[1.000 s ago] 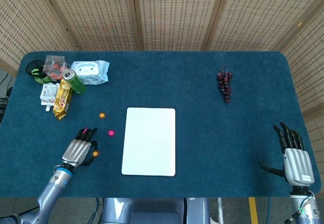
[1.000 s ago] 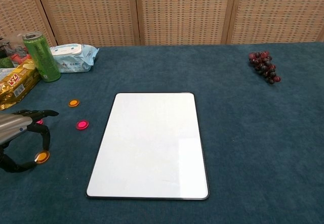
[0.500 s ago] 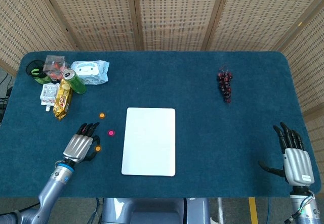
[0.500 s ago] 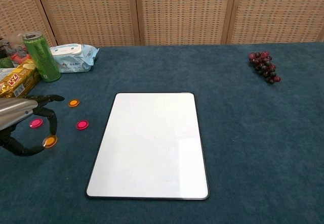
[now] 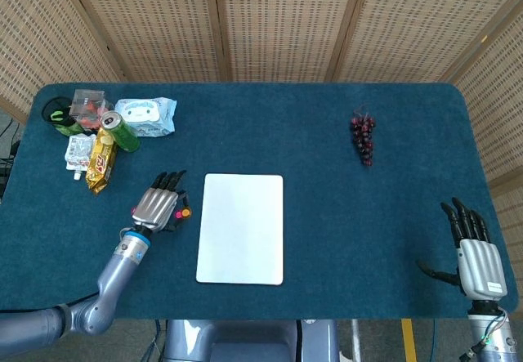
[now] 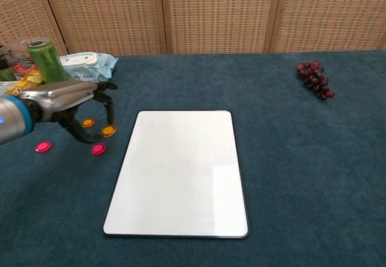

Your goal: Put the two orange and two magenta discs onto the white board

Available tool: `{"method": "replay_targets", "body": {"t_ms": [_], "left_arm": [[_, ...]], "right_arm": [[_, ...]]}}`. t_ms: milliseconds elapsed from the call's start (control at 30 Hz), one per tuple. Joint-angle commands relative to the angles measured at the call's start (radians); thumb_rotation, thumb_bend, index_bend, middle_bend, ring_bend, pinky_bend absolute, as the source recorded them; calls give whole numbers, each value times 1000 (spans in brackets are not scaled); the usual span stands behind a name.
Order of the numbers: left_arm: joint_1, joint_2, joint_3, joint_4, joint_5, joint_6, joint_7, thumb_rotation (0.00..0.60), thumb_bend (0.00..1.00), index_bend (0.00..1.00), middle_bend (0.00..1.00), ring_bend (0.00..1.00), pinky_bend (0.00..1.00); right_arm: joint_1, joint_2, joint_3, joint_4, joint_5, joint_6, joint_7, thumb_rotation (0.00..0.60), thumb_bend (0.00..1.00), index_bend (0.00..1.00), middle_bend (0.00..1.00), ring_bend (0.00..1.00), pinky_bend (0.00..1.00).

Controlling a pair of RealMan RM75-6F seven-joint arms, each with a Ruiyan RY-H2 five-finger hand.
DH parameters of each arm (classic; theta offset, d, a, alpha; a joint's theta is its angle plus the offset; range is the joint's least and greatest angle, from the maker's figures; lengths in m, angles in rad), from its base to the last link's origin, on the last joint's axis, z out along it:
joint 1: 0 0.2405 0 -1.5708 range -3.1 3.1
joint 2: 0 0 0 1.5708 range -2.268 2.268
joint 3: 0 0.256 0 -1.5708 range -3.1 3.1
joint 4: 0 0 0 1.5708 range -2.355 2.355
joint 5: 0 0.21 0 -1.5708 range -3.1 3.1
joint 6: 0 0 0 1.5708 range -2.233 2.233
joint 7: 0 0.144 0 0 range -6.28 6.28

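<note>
Right now the left hand (image 6: 84,107) carries an orange disc (image 6: 108,131) pinched at its fingertips, lifted off the blue table (image 6: 289,158) just left of the white board (image 6: 181,170), which fills the middle of the chest view and carries no discs yet. A second orange disc (image 6: 88,122) and a magenta disc (image 6: 98,149) lie on the cloth under and beside that hand; the other magenta disc (image 6: 42,146) sits further left. The right hand (image 5: 474,252) rests at the lower right of the head view, fingers spread, holding nothing.

The pinch looks slight, so I judge the disc could slip out short of the board's edge, or roll once released. A low sweep could also knock the discs lying below.

Among the clutter at upper left, a green can (image 6: 48,59), a light-blue wipes pack (image 6: 87,68) and a yellow snack wrapper (image 5: 100,162) show printing too small to read. Grapes (image 6: 313,80) lie at upper right.
</note>
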Motion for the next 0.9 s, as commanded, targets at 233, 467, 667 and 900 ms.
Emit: {"method": "replay_targets", "body": {"t_ms": [233,467,667,900], "left_arm": [[-171,-129,-61,156,-184,-71,89,600,346,636,0,0,0],[-235,-184,-54,226,-270,-53,139,600,336,590,0,0,0],[-245,-185,-39,227,-297,-35,142,600,287,1,0,0,0],[-225,-143,-24,220,-245,-25,75,600,297,11,0,0,0]], "right_arm": [[2,1,2,-1,6,-6,4,600,131,0,0,0,0],[3,4,2,-3,11,-11,11,600,131,0,0,0,0],[4,7,1,-5,12,-14,16,600,131,0,0,0,0],[3,7,0,-5,11,-13,17,600,131,0,0,0,0]]}}
